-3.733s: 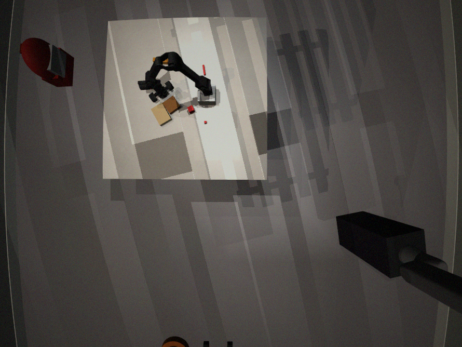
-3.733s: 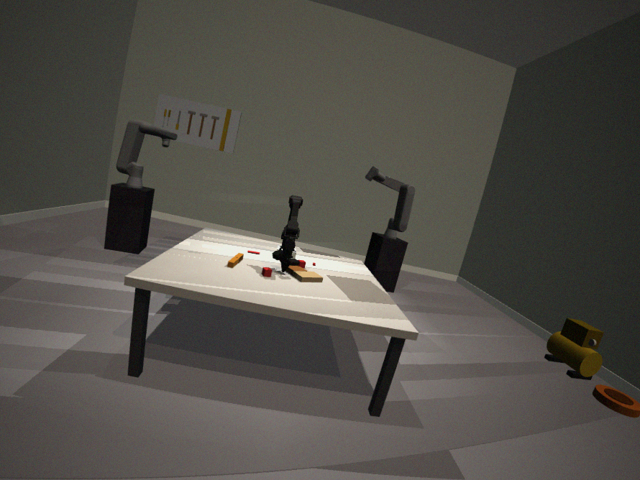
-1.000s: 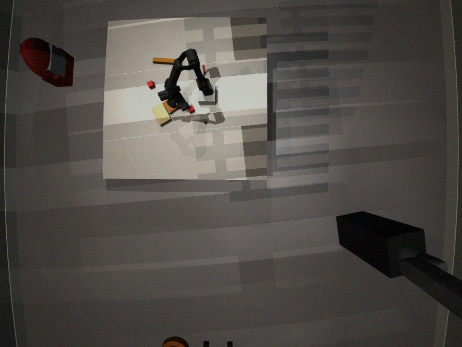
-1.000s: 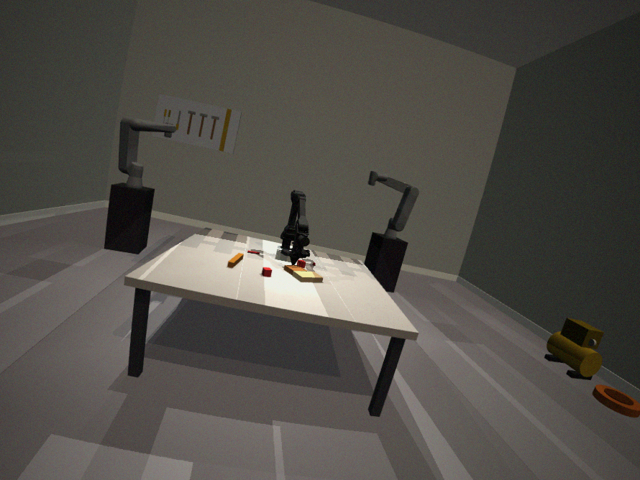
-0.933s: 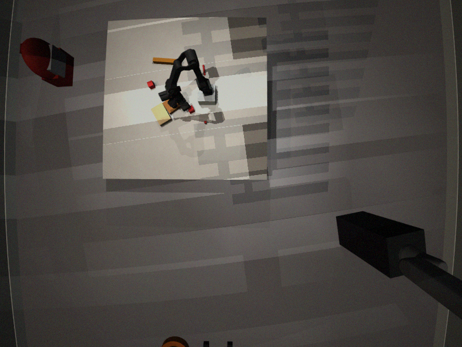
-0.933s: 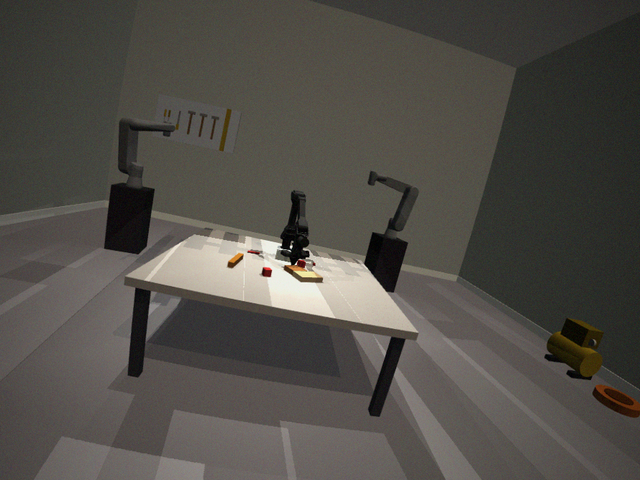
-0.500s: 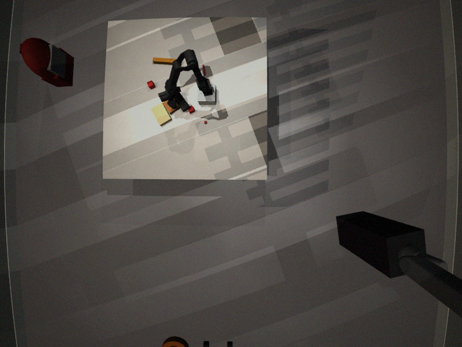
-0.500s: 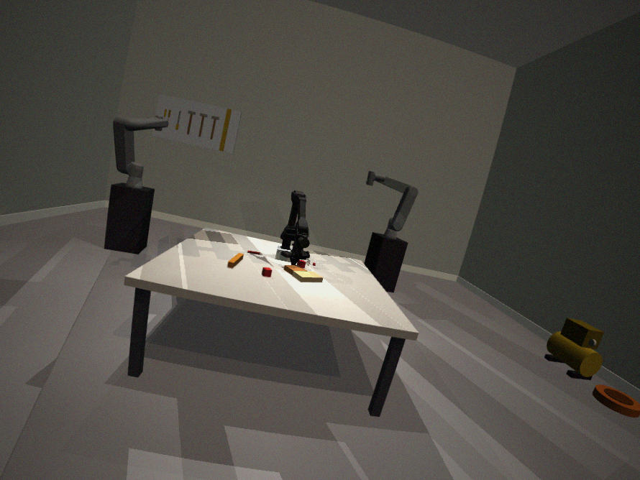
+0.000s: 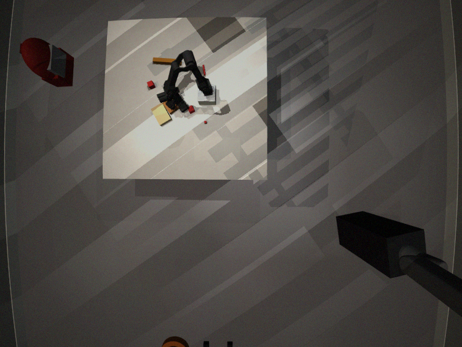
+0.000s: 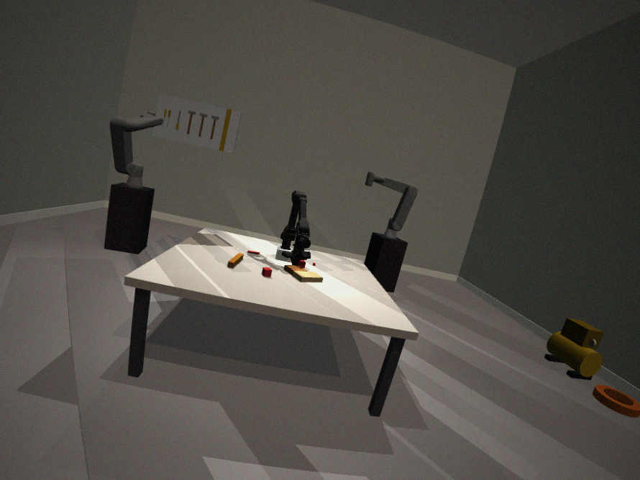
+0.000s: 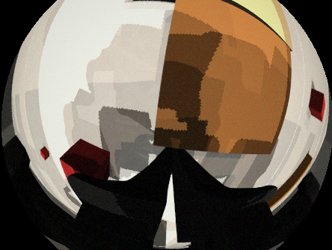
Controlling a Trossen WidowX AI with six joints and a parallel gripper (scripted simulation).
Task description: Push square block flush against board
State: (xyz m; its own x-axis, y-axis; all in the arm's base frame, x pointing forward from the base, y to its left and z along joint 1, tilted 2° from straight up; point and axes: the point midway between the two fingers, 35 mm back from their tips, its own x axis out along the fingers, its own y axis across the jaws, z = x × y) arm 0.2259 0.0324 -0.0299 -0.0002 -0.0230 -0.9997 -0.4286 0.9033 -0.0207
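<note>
Light and slanting shadow are spread across the table (image 9: 208, 160) (image 10: 248, 302), on which the orange square block (image 9: 170, 109) (image 10: 294, 268) (image 11: 243, 90) is laid flat. By its far side in the wrist view, the pale yellow board (image 9: 161, 114) (image 10: 308, 277) (image 11: 267, 15) is seen just beside it, with a dark line between them; whether full contact has been made cannot be told. At one corner, the two edges appear to be nearly lined up. The tool (image 9: 176, 103) (image 10: 298, 261) (image 11: 173, 148) is pressed together with nothing pinched, its tips close to the block's side opposite the board. A red cube (image 9: 191, 109) (image 10: 302, 264) (image 11: 87, 159) is seen near that side.

The closing push is judged to be in hand. Any remaining gap should be closed by a short, straight nudge towards the board, kept low and centred so that the block is not turned. Once side contact and an even edge are confirmed, the tool should be withdrawn without the block being dragged.
</note>
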